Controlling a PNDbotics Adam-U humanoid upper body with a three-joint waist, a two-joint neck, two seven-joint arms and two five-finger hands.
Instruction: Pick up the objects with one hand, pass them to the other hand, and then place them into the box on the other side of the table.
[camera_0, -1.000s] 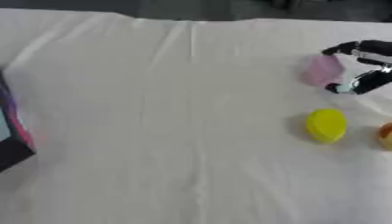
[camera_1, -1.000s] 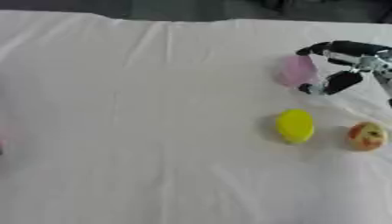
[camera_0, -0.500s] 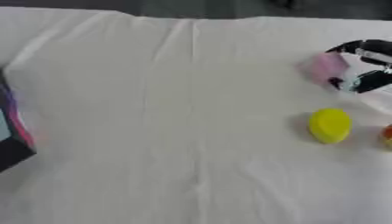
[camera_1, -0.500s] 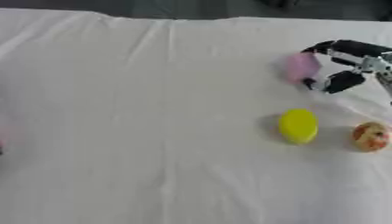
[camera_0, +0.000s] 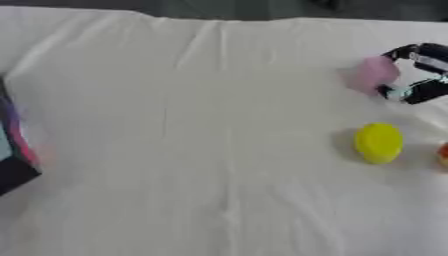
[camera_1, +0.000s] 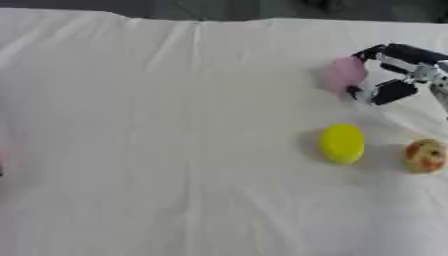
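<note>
The right robot hand (camera_1: 395, 70) reaches in from the right edge of the desk (camera_1: 175, 125), which is covered with a white cloth. Its fingers (camera_1: 398, 51) arch over the top of a pale pink rounded object (camera_1: 344, 74) and its thumb comes up beneath, so the robot hand curls around the right side of that object at the far right of the desk; whether the object is lifted off the cloth cannot be told. Nearer the camera, a yellow rounded object (camera_1: 341, 143) lies on the cloth, apart from the pink one. Just to its right, near the desk's right edge, sits a smaller orange and yellow round fruit (camera_1: 425, 155), separate from the yellow object. At the left edge of the left eye view, the corner of a dark box (camera_0: 12, 150) with purple and pink colouring shows, well apart from the three objects. The left robot hand appears in neither view.
</note>
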